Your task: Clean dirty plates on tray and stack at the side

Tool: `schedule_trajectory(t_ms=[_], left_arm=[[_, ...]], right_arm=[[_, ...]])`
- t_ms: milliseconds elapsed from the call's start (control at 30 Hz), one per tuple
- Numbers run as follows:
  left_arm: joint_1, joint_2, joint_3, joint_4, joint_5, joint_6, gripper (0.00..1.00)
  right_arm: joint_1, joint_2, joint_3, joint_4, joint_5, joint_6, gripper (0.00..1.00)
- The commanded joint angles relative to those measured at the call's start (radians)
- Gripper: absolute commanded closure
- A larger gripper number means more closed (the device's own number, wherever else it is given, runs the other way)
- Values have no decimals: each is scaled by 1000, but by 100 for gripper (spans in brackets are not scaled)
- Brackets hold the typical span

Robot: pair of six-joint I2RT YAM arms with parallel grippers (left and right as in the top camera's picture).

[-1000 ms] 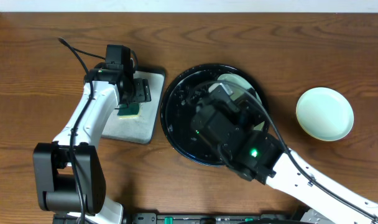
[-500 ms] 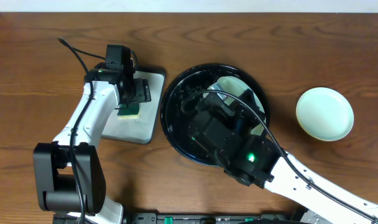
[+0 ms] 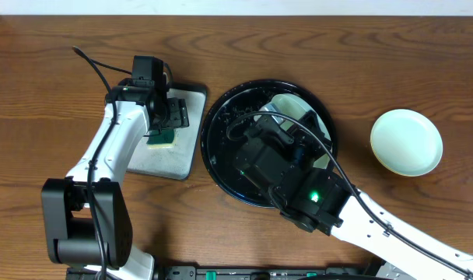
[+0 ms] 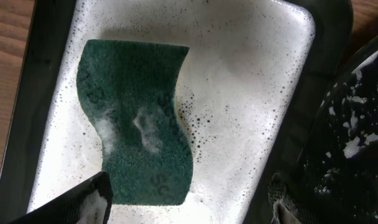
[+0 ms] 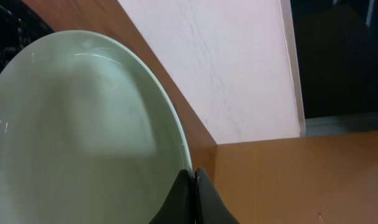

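While mint plate (image 5: 83, 124) is held by rim over far side of black tray (image 3: 213, 148): grip firmly, clear tray wall, carry level to second plate (image 3: 406, 142) at right. Right gripper (image 5: 193, 182) clenched on plate rim. Left gripper (image 4: 190, 190) spread wide, grasping nothing, above sponge (image 4: 136, 118) in soapy grey tray (image 4: 257, 74).

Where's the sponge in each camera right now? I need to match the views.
Overhead: sponge on the grey tray, left of centre.
Left wrist: centre-left, in suds, above the open left gripper.
Right wrist: not in it; only the plate that the right gripper pinches.
Shared landmark: the black tray, at the left wrist view's right edge.
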Motion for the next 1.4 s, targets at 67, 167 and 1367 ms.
schedule_trajectory(t_ms=[67,167,1367], left_arm=[[4,-1,-5,-3,1,10,18],[4,-1,-5,-3,1,10,19],[4,-1,-5,-3,1,10,18]], right_arm=[[5,-9,21,9,40,-11,99],[5,-9,21,9,40,-11,99],[5,-9,21,36,58,-10,99]])
